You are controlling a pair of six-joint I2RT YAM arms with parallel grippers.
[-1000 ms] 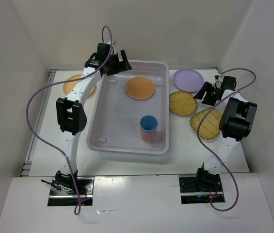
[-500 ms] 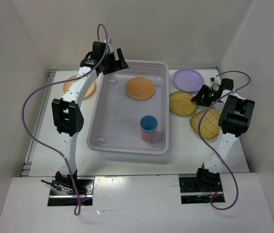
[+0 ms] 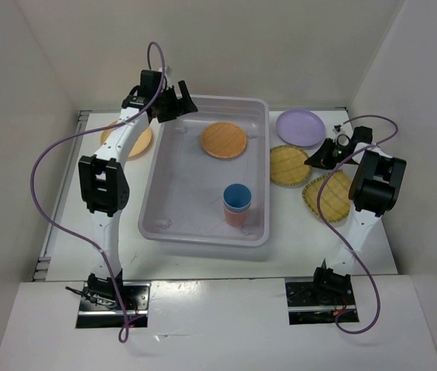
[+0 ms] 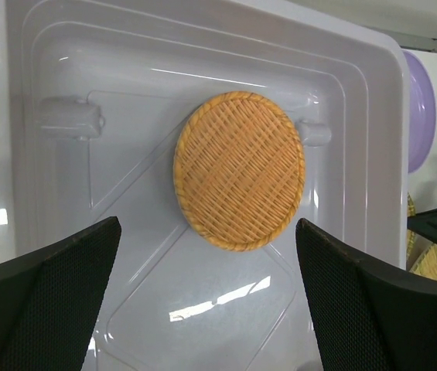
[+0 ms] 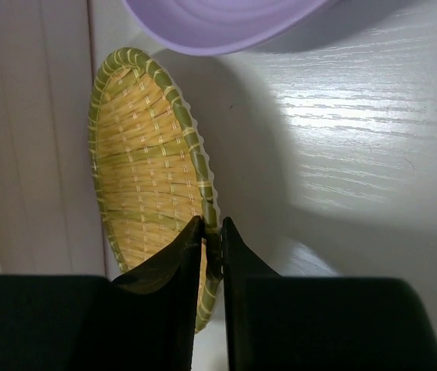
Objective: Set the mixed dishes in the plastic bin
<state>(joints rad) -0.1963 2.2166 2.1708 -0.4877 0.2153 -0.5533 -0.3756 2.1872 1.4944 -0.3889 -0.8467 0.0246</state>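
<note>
Three dishes sat in the plastic bin point(image 3: 187, 193) at that point. Nearest me was the blue cup point(image 3: 237, 196), nested in the salmon-pink cup point(image 3: 234, 217), and further back lay an orange woven plate point(image 3: 223, 140).

Right of the bin, closest to my base, the first yellow woven plate point(image 3: 328, 197) lay untouched on the table point(image 3: 295, 232). Just beyond it was the second yellow woven plate point(image 5: 145, 178), the one I was working on. My right gripper point(image 5: 212, 232) was pinching its rim on the side away from the bin, one finger inside the edge and one outside. Makes sense to me, since a flat plate gives you nothing else to grab. The bin was just to the left of that plate, so I figured a short lift and carry would do it.

The lavender plate point(image 3: 300, 127) sat close behind it.

At the far end, my left gripper point(image 3: 175, 107) hung spread wide and empty over the bin's far left corner, probably just keeping out of the way. The other orange plate point(image 3: 142, 144) waited on the table beside that arm.
</note>
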